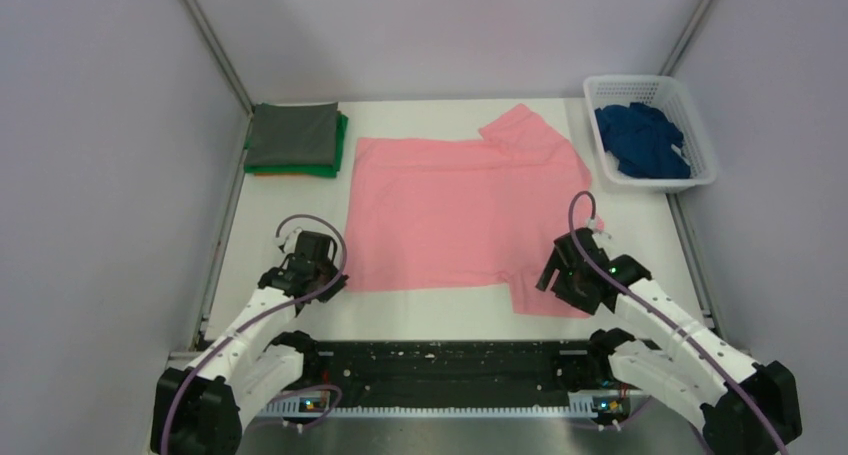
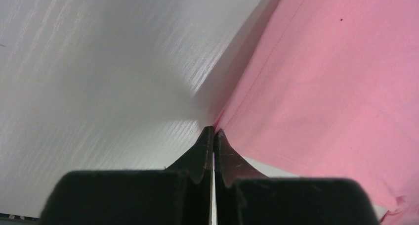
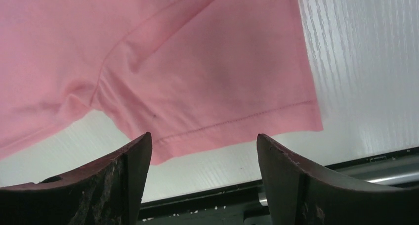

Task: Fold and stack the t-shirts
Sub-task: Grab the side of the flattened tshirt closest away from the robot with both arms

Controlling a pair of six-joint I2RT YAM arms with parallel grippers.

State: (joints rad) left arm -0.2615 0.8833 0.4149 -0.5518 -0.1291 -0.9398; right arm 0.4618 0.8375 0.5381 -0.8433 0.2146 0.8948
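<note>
The salmon-pink t-shirt (image 1: 460,210) lies spread flat in the middle of the white table (image 1: 430,315). My left gripper (image 1: 335,280) is at its near left corner; in the left wrist view the jaws (image 2: 214,131) are shut, pinching the corner of the pink cloth (image 2: 336,86), whose edge is slightly raised. My right gripper (image 1: 562,280) is open and empty above the near right sleeve; the sleeve hem (image 3: 232,123) lies just beyond the gripper (image 3: 203,138). The grey shirt (image 1: 293,135) lies folded on the green (image 1: 341,145) and orange (image 1: 265,174) ones. The dark blue shirt (image 1: 645,140) is crumpled.
The folded stack sits at the back left corner. The dark blue shirt lies in a white lattice basket (image 1: 655,183) at the back right. Grey walls close in the left, back and right sides. A black base strip (image 1: 440,360) runs along the near edge.
</note>
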